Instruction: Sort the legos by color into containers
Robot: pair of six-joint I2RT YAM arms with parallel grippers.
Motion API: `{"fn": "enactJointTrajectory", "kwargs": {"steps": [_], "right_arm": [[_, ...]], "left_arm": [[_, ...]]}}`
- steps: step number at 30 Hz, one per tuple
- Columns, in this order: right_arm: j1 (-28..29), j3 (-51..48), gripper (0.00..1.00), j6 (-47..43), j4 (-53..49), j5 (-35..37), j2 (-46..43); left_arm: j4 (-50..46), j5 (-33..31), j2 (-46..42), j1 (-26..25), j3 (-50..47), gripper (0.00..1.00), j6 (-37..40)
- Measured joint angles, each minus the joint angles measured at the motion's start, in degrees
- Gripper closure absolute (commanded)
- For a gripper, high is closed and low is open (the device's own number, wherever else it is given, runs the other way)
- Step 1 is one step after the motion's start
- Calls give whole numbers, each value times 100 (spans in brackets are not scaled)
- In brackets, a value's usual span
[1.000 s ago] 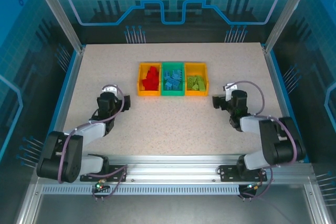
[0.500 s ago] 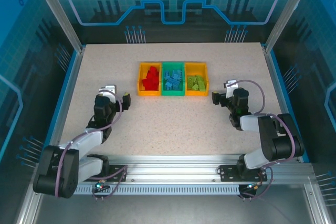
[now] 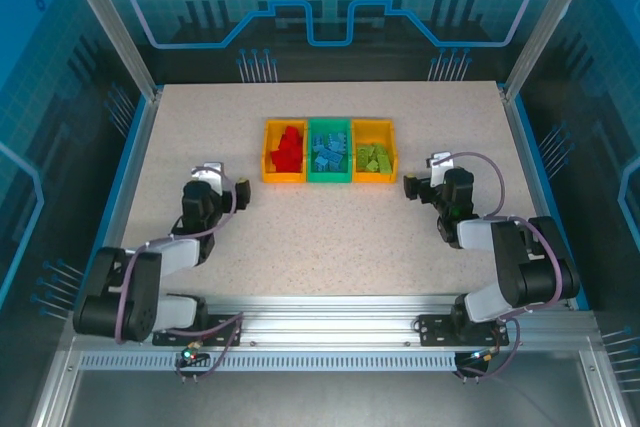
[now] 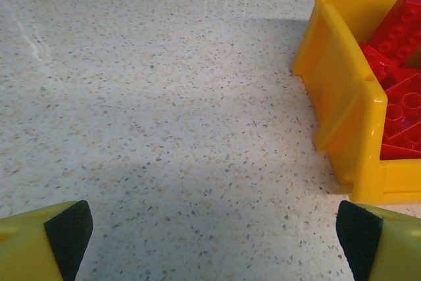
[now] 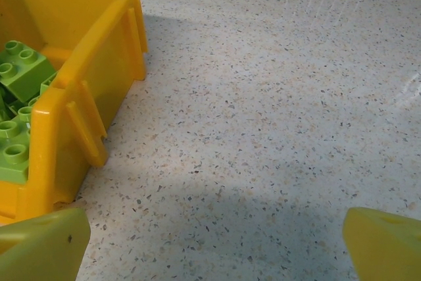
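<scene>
Three containers stand in a row at the table's middle back: a yellow bin (image 3: 284,152) with red legos (image 3: 288,150), a green bin (image 3: 329,151) with blue legos (image 3: 329,154), and a yellow bin (image 3: 373,152) with light green legos (image 3: 374,159). My left gripper (image 3: 224,185) hovers raised, left of and nearer than the red bin (image 4: 342,90), open, with bare table between its fingertips (image 4: 69,228). My right gripper (image 3: 422,179) sits just right of the green-lego bin (image 5: 85,90), open and holding nothing. Red legos (image 4: 398,64) and green legos (image 5: 16,97) lie inside their bins.
The speckled tabletop (image 3: 330,237) stretches bare between the arms and in front of the bins. Metal frame posts and blue panels border the table at the sides and back (image 3: 520,57). The arm bases are bolted to the rail at the near edge (image 3: 330,332).
The left arm's elbow has shifted slightly while its gripper stays near the same spot. The right arm has barely moved. The bins and legos are unchanged.
</scene>
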Motion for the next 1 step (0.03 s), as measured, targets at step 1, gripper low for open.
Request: {"fn": "enactJointTrajectory", "kwargs": {"steps": [1], "right_arm": [[0,0,0,0,0,-2,0]], "left_arm": [[42,28,101,0,63,1,0]]}}
